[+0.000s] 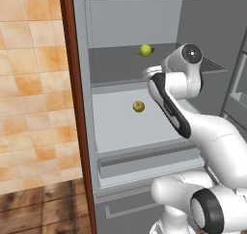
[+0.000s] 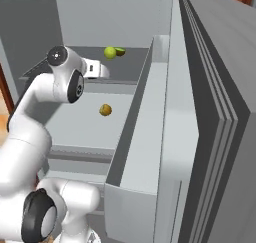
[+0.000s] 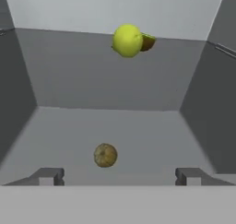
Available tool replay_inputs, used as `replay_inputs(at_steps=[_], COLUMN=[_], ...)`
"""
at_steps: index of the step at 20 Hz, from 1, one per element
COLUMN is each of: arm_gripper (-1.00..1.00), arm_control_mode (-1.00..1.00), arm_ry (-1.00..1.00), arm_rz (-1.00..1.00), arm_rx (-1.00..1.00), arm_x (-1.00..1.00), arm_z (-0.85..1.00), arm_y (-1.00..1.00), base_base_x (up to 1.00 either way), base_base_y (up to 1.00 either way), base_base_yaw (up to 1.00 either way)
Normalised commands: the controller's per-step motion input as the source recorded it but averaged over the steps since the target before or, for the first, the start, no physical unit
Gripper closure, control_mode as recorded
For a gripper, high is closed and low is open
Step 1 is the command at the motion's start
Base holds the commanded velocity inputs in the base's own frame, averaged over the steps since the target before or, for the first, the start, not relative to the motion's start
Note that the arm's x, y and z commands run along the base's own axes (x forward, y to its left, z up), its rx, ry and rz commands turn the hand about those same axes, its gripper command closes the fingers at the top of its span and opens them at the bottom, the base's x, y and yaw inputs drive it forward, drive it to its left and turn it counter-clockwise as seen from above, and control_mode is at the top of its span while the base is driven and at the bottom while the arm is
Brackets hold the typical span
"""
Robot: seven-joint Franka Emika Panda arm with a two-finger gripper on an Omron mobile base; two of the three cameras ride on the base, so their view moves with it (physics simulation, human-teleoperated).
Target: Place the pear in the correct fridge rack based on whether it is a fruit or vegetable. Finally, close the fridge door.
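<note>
My gripper [image 3: 120,174] is spread wide with nothing between its fingertips [image 3: 48,176], which rise far apart at the bottom of the hand view. I am looking straight into the open fridge. The pear [image 3: 127,41] sits at the back of the dark rack [image 3: 101,75], close to the rear wall, with a smaller brownish-green thing [image 3: 147,42] touching it on its right and partly hidden behind it; I cannot tell what that thing is. From the left base view the pear [image 1: 145,50] shows on that same upper rack [image 1: 116,64], above and behind my forearm; from the right base view it [image 2: 110,52] lies just beyond my wrist, apart from the hand. On the pale shelf [image 3: 152,144] below lies a duller yellow-brown fruit [image 3: 105,155], near the middle, well apart from the pear; it also shows in the left base view [image 1: 138,106] and the right [image 2: 105,109]. The door [image 2: 220,112] stands open at the right of the right base view, its grey bin ledge [image 2: 145,137] running towards the camera alongside the shelves.
</note>
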Motion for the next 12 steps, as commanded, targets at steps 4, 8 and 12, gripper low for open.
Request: replay_inputs(at_steps=[4,8,12], arm_gripper=[-1.0,-1.0,-1.0], arm_control_mode=[-1.0,-1.0,-1.0], arm_ry=[0.09,0.06,0.0], arm_rz=[0.04,0.0,0.0], arm_rx=[-0.05,-0.02,0.0], arm_x=[-0.91,-0.47,-0.08], arm_z=[-0.36,-0.16,0.0], arm_y=[0.29,0.09,0.0], base_base_x=[0.0,0.0,0.0], base_base_y=[0.0,0.0,0.0], base_base_yaw=[0.0,0.0,0.0])
